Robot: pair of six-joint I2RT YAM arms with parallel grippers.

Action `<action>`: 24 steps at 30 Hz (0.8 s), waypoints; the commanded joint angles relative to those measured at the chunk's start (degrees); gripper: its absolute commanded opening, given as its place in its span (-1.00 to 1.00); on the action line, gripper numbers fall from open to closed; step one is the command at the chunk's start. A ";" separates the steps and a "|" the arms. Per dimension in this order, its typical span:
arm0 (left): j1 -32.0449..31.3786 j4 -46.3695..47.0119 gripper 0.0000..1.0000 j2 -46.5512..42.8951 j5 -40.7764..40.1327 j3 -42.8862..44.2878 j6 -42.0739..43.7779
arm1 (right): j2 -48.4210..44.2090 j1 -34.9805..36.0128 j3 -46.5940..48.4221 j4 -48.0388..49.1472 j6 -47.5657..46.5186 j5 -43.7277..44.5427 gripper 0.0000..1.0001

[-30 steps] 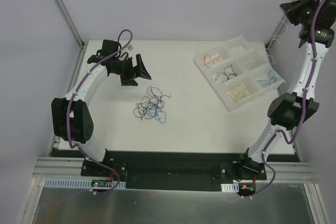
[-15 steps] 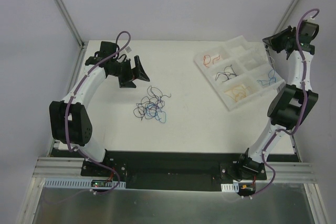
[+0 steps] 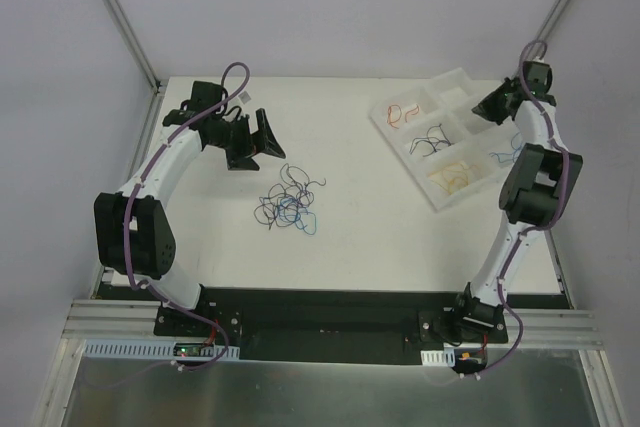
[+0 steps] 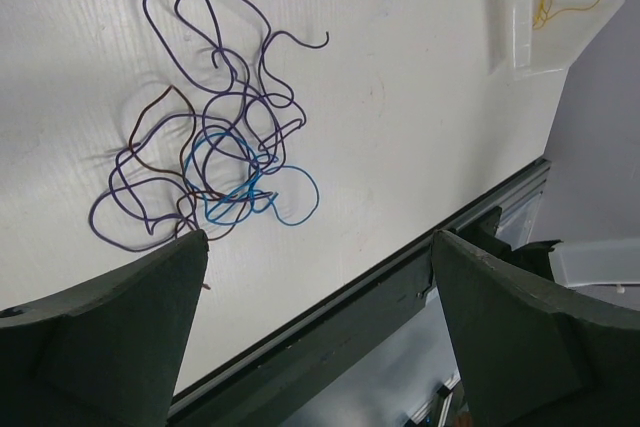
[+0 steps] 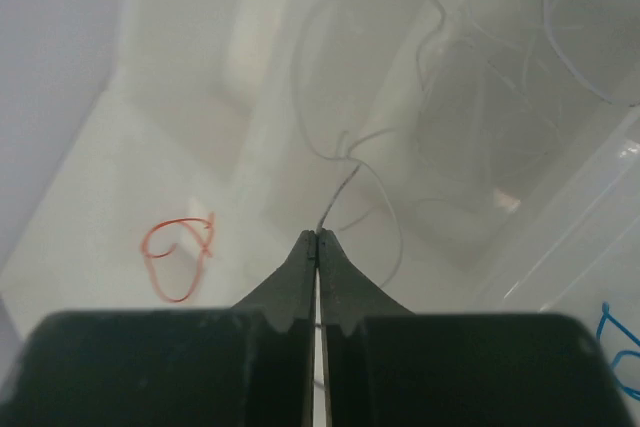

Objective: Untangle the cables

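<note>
Holding left fingers (image 4: pixel 100 337) open near limp, featherlight cables (image 4: pixel 215 162), pinching a pale strand (image 5: pixel 330 207) between right fingers (image 5: pixel 290 287); favouring outer loops.

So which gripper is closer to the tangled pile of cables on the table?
Left. The left gripper hangs just beyond the tangle; the right gripper is far off, over the tray.

Smooth, thin-coated cables (image 3: pixel 288 204) on a matt white table (image 3: pixel 370 237); glossy, translucent white plastic tray (image 3: pixel 443 202).
</note>
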 commanded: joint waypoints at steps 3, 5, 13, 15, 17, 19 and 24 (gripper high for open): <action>0.70 -0.62 0.86 -2.89 0.62 -2.01 1.85 | 7.19 2.65 6.43 -3.15 -4.51 13.44 -0.99; 0.70 -0.62 0.86 -2.71 0.97 -2.45 1.85 | 8.94 2.92 8.62 -4.38 -6.45 14.33 -0.98; 0.70 -0.88 0.85 -1.22 1.85 -1.84 2.37 | 1.94 2.65 14.78 -11.94 -8.82 15.20 -0.14; 0.70 -0.88 0.85 -0.34 2.47 -1.75 2.37 | 0.17 2.30 15.31 -12.47 -9.62 16.79 0.07; 0.70 -0.88 0.83 0.36 2.91 -1.84 2.46 | -0.19 1.60 15.40 -11.69 -9.53 19.78 0.19; 0.70 -0.88 0.84 0.63 3.17 -1.93 2.81 | 1.38 0.99 16.79 -11.94 -9.36 22.40 0.27; 0.70 -0.88 0.84 -0.60 3.17 -3.42 3.16 | 9.90 -0.60 26.45 -12.30 -8.12 24.97 0.40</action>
